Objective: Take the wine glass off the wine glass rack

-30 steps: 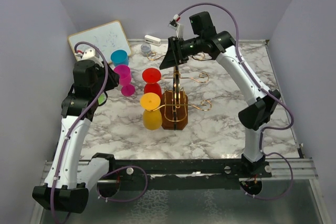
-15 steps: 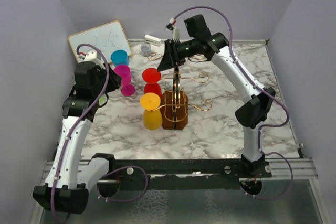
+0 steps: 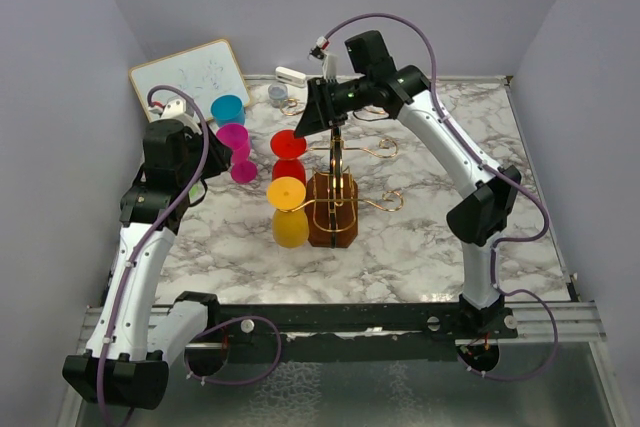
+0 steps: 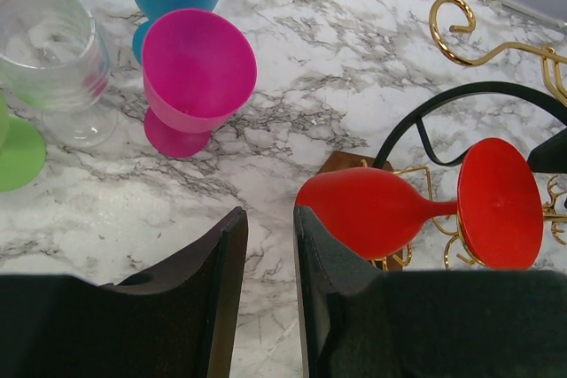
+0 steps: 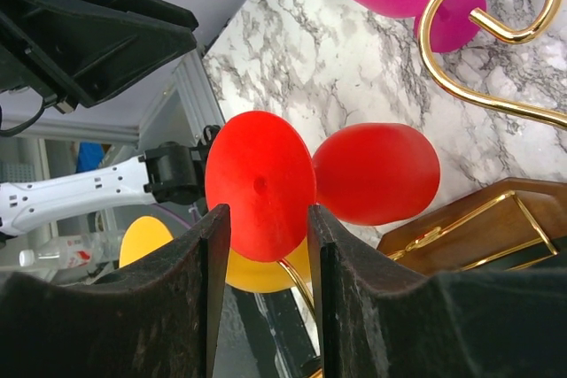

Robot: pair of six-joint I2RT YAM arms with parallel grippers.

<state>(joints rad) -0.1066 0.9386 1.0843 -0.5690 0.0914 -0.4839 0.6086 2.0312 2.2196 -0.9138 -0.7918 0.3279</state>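
Marble tabletop point(image 3: 430, 237), grey walls; the gold wine glass rack point(image 3: 332, 217) stands near centre on its wooden base, with the red wine glass point(image 3: 290, 169) hung on it at the rack's 10 o'clock and a yellow wine glass point(image 3: 290, 227) just beside at 9 o'clock. Right gripper point(image 5: 267, 212) sits at the red glass's foot disc, jaws part-way apart and framing the disc, nothing clamped as far as I can see; left gripper point(image 4: 270, 219) at the table's 9 o'clock shows a narrow gap and is empty. Likely risks: a shallow pinch slips off the thin foot rim, or a pull off the hook's line snags the stem, tipping the rack or bumping the yellow glass.
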